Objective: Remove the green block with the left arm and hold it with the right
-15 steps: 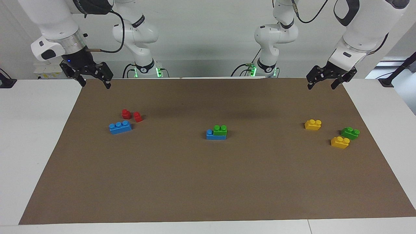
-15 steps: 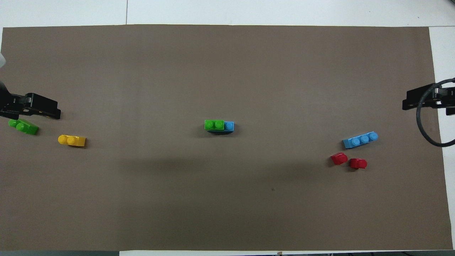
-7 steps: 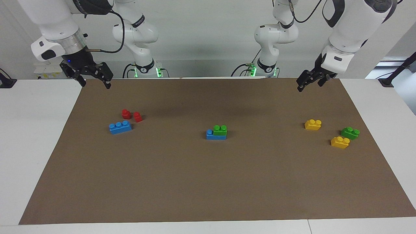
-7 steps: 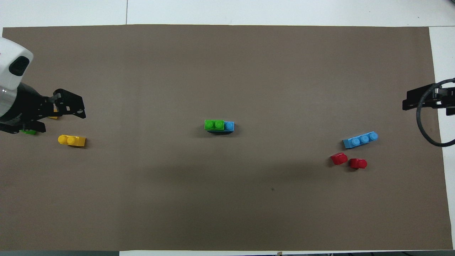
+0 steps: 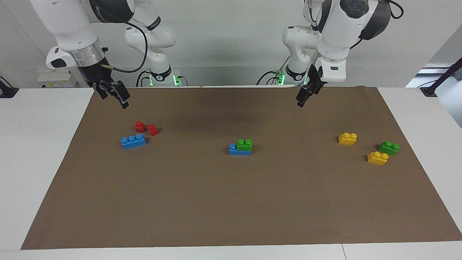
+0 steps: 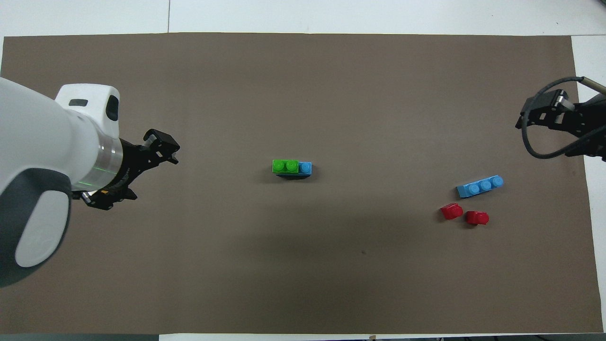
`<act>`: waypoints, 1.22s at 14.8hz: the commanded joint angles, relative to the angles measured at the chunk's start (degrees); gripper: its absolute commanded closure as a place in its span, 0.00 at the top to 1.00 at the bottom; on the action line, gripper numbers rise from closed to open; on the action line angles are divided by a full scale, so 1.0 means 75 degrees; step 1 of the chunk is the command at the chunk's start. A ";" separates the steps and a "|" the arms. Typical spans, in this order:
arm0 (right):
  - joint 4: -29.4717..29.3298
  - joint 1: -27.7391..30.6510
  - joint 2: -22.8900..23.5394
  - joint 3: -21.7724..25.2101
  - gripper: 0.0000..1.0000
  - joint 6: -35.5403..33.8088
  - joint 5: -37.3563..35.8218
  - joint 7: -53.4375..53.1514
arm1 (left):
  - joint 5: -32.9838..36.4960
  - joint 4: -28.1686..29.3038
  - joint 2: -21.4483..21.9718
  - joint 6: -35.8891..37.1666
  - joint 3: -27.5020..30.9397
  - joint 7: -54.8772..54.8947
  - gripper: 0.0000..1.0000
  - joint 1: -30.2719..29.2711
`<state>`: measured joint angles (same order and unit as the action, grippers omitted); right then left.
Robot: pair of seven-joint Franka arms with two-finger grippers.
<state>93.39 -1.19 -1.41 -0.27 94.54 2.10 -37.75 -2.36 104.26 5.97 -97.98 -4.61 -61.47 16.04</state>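
Observation:
A green block (image 5: 244, 144) (image 6: 285, 166) with two studs sits pressed onto a blue brick (image 5: 235, 151) (image 6: 306, 168) in the middle of the brown mat. My left gripper (image 5: 305, 97) (image 6: 154, 177) hangs open and empty over bare mat, between that stack and the left arm's end of the table. The right gripper (image 5: 115, 94) (image 6: 539, 132) hangs open and empty over the mat's edge at the right arm's end, apart from every brick.
A second green brick (image 5: 388, 147) and two yellow bricks (image 5: 347, 138) (image 5: 377, 158) lie at the left arm's end, hidden under that arm in the overhead view. A blue three-stud brick (image 5: 133, 141) (image 6: 479, 186) and two red pieces (image 5: 140, 126) (image 5: 153, 129) lie at the right arm's end.
My left arm has swung from its end of the table in over the mat toward the middle, its gripper turning. The right gripper has shifted slightly inward and turned. No brick has moved.

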 commanded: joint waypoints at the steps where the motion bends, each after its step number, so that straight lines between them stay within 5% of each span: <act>1: 0.0555 -0.0215 -0.0222 -0.0023 1.00 0.0401 0.0422 -0.1933 | -0.0119 0.0699 0.0352 -0.0751 0.0111 -0.2166 1.00 0.0532; 7: 0.1517 -0.0953 0.0034 -0.0023 1.00 0.1806 0.1183 -0.4408 | -0.0119 0.0958 -0.0384 -0.1782 0.0111 -0.5405 1.00 0.1458; 18: 0.2677 -0.2300 0.0808 -0.0023 1.00 0.4817 0.2133 -0.6767 | -0.0119 0.0302 -0.2120 -0.3330 0.0134 -0.8175 1.00 0.1729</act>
<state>111.41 -16.55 3.98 -0.49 126.24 15.82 -85.90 -2.46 109.44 -7.32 -121.81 -4.46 -120.41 28.26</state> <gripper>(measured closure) 0.000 0.000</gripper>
